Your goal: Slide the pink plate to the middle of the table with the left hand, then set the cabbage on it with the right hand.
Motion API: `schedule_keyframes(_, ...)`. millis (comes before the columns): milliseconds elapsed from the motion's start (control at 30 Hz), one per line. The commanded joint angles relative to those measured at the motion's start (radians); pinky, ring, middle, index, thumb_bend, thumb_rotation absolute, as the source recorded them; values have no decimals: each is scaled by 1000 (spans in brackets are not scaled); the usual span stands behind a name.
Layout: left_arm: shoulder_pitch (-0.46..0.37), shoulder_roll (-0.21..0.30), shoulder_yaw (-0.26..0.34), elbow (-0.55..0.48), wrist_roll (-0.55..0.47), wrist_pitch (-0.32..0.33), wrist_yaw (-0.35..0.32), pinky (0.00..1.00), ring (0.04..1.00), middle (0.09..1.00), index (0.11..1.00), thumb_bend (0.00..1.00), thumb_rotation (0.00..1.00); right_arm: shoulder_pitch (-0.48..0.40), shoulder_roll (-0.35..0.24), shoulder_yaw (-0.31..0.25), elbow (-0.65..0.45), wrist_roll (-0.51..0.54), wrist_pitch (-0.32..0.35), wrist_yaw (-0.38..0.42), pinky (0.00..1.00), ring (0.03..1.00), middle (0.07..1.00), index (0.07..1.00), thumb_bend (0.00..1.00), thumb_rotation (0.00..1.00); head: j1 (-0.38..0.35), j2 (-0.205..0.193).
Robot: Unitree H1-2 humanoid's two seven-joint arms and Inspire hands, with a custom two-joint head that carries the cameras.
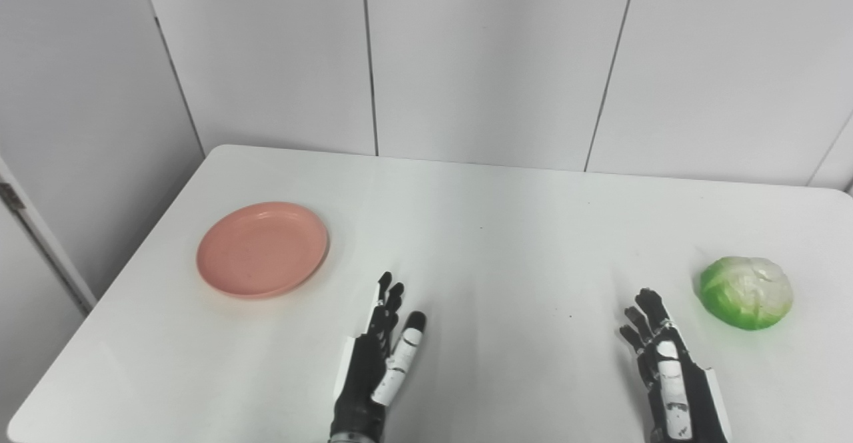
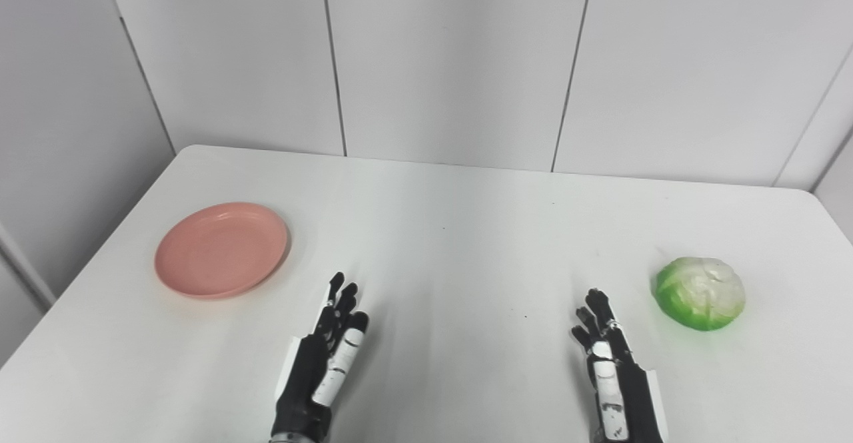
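So, white surface (image 1: 480, 243) with rounded corners, backed on the far side by pale grey wall panels (image 1: 493, 56) with thin dark seams. Pink plate (image 1: 262, 248) sits flat on the left part of the surface, roughly mid-depth, nothing on it, well left of centre. Cabbage (image 1: 746, 292), green at the base and whitish on top, rests on the surface at the far right side, well apart from the plate.

Left robot hand (image 1: 380, 356) comes in from the near edge, left of centre, black with white segments. Fingers (image 1: 388, 296) extended and pointing away toward the far side, slightly spread, thumb out to the right. Released, grasping nothing. It is near the plate's near-right rim but apart from it, no contact.

Right robot hand (image 2: 610, 356) comes in from the near edge on the right, same black-and-white build, fingers stretched forward and apart. Also released, nothing in it. It lies just left of and nearer than the cabbage, a clear gap between fingertips and the cabbage.

Both robot hands are low over the near part of the surface; cannot tell whether they touch it. Middle of the surface lies between the two hands and beyond them.
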State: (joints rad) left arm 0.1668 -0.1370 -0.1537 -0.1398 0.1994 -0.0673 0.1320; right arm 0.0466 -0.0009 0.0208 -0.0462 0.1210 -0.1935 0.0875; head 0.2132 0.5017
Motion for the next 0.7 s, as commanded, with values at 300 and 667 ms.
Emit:
schedule_keyframes(300,35,-13,-19,86,65,-104,55,910,933,949,961,612,741,-26,-47,-53,150,21,-68,10,930,938,946,901,707,915,46,-66)
schedule_keyframes(667,22,0,3,116,46,-140,49,887,921,942,951,596,697,-38,-34,-44,199,14,-97,5,954,945,950,913,625,957,47,-121)
